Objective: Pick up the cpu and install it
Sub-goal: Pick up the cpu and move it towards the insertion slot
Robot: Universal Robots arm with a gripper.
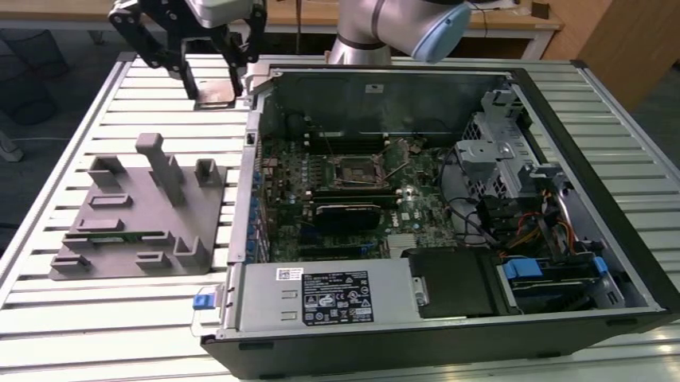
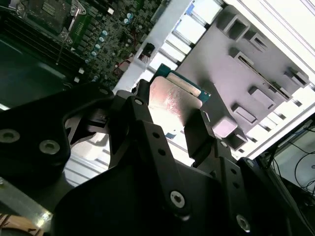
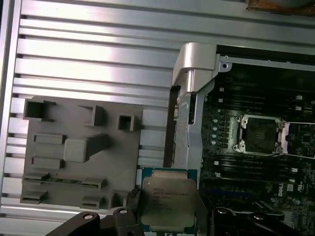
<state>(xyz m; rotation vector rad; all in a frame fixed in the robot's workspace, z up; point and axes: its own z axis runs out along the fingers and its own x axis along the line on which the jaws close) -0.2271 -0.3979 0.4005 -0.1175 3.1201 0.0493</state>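
The cpu (image 3: 167,200) is a thin, flat chip, close to square. Its top is a silvery-white metal plate with a few lines of small dark print, and a narrow green rim shows around the plate. In the second wrist view the cpu (image 2: 173,101) catches the light and its plate looks brushed and pale, with the green edge on the far side.

The gripper (image 3: 168,209) has the cpu clamped. Its two black fingers (image 2: 141,118) press on opposite edges of the chip, so the jaws stand only as far apart as the cpu is wide.

The cpu is held up off the slatted table (image 1: 64,310), metal side turned up toward the wrist. It is so nearly square that no long axis can be told, and its edges run roughly in line with the wall of the case (image 3: 189,98).

In the exterior view the gripper (image 1: 220,86) and cpu (image 1: 218,99) hang just outside the far corner of the case (image 1: 595,119), on the exterior view's left. They are beyond the grey fixture (image 1: 138,215). The socket (image 3: 260,133) sits inside the case, well apart from the chip.
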